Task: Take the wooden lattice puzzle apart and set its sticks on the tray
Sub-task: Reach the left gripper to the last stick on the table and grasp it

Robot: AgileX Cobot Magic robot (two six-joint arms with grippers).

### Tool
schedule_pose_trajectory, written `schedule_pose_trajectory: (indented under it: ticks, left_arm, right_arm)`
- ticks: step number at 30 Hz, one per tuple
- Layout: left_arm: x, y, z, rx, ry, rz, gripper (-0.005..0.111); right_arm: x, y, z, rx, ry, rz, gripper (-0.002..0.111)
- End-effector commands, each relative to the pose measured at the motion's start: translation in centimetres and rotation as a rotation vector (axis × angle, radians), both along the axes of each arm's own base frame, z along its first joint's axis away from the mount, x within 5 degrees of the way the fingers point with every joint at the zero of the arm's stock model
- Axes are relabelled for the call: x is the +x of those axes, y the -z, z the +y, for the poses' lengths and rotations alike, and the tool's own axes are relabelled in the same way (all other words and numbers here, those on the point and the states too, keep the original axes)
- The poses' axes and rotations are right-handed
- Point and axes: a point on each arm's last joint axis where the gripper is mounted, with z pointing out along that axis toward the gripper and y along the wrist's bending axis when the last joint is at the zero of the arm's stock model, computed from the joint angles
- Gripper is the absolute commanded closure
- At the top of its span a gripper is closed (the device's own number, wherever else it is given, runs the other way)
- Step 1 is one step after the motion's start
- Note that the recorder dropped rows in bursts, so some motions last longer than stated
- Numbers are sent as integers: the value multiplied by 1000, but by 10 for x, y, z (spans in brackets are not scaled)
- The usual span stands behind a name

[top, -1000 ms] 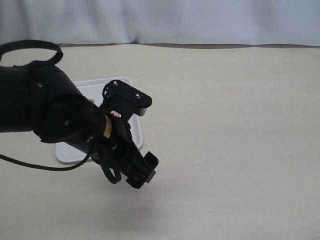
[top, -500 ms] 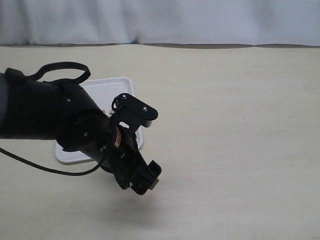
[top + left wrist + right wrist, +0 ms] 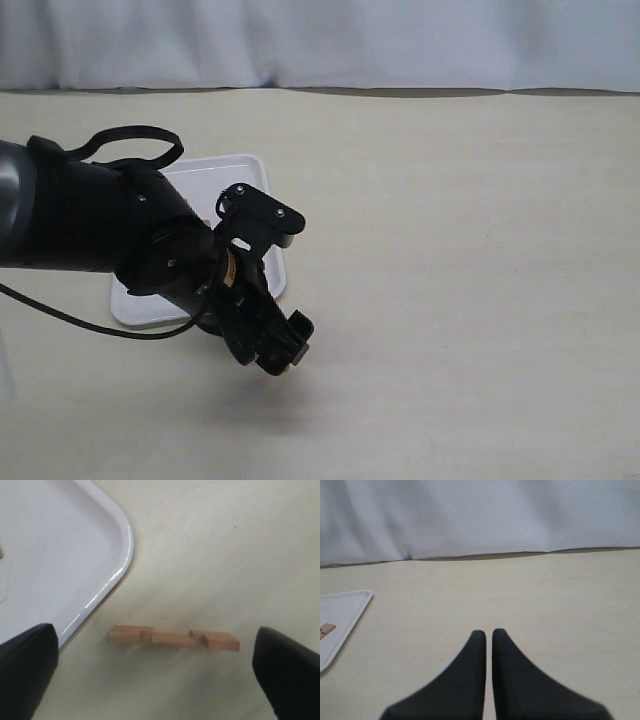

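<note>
- Spread wide and empty: left gripper (image 3: 155,675), low over the tabletop (image 3: 240,540), a notched stick (image 3: 172,638) in line between its fingers (image 3: 27,672), touching neither.
- Flat on the tabletop: that notched stick, just beside the rounded corner of the white tray (image 3: 65,555), clear of the rim.
- Pressed nearly together, only a thin slit left, pinching nothing: right gripper (image 3: 489,642), well apart from the white tray.
- On the white tray, near one edge: another stick piece (image 3: 326,629), only partly in view.
</note>
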Motion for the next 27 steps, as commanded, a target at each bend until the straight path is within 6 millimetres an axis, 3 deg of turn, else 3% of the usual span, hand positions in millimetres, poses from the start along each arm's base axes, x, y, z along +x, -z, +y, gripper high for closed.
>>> schedule_pose_trajectory:
  ticks: [1, 8, 16, 23, 25, 27]
  left_arm:
    - [1, 0, -1, -16, -14, -2, 8]
    - [1, 0, -2, -27, -26, 8, 8]
    - [0, 20, -2, 21, -26, 52, 8]
    - [2, 19, -4, -3, -24, 33, 9]
    - [3, 19, -4, -5, -18, 25, 14]
    - [3, 19, -5, -11, -17, 20, 26]
  right_arm:
    - [0, 0, 0, -1, -1, -6, 104]
    - [0, 0, 0, -1, -1, -6, 104]
    - [0, 0, 0, -1, -1, -6, 104]
    - [0, 0, 0, -1, -1, -6, 104]
    - [0, 0, 0, -1, -1, -6, 104]
    - [0, 0, 0, -1, -1, -6, 104]
